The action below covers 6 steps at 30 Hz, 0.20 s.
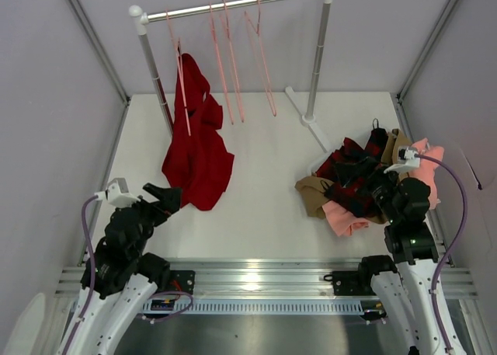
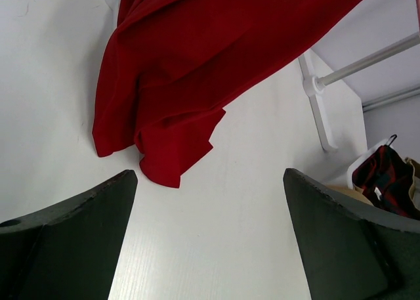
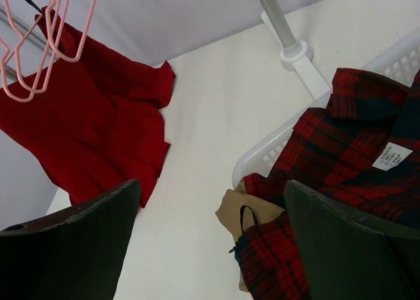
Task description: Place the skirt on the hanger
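The deep-red skirt (image 1: 198, 145) hangs from the leftmost salmon-pink hanger (image 1: 180, 67) on the rack rail, its lower part draped on the table. It also shows in the left wrist view (image 2: 197, 57) and the right wrist view (image 3: 85, 123). My left gripper (image 1: 167, 196) is open and empty, well above the table just near of the skirt's hem. My right gripper (image 1: 380, 186) is open and empty above the clothes pile at the right. The pink hangers (image 3: 39, 44) also show in the right wrist view.
Three more pink hangers (image 1: 241, 52) hang on the rail (image 1: 233, 4) of the white rack, whose foot (image 1: 311, 122) lies mid-right. A white basket (image 3: 275, 149) holds a red-black plaid garment (image 1: 353, 172), tan cloth (image 1: 314, 196) and salmon-pink cloth (image 1: 345, 215).
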{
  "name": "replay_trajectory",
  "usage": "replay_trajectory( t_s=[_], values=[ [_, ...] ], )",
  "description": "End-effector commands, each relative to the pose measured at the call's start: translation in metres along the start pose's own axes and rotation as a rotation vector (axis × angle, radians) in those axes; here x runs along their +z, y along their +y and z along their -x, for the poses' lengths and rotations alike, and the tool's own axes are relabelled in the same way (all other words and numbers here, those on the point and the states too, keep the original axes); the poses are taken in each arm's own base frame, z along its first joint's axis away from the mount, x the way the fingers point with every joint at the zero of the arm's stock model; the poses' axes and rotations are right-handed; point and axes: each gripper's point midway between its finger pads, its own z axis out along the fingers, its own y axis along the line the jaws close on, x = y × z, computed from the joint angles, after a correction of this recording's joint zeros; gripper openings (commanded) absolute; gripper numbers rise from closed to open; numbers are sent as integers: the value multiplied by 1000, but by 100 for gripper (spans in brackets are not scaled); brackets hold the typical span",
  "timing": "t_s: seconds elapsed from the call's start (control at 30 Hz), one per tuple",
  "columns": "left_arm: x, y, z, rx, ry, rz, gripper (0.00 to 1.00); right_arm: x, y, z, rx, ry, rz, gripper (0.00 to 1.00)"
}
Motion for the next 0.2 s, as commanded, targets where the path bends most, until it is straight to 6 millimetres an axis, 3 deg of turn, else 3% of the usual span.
replay_trajectory(
  t_s=[0.0, 0.17],
  values=[
    [2, -10, 15, -19, -51, -20, 99, -2, 13, 27, -14, -79, 26, 99],
    [5, -16, 18, -1, -50, -28, 99, 2, 12, 25, -8, -70, 23, 99]
  ],
)
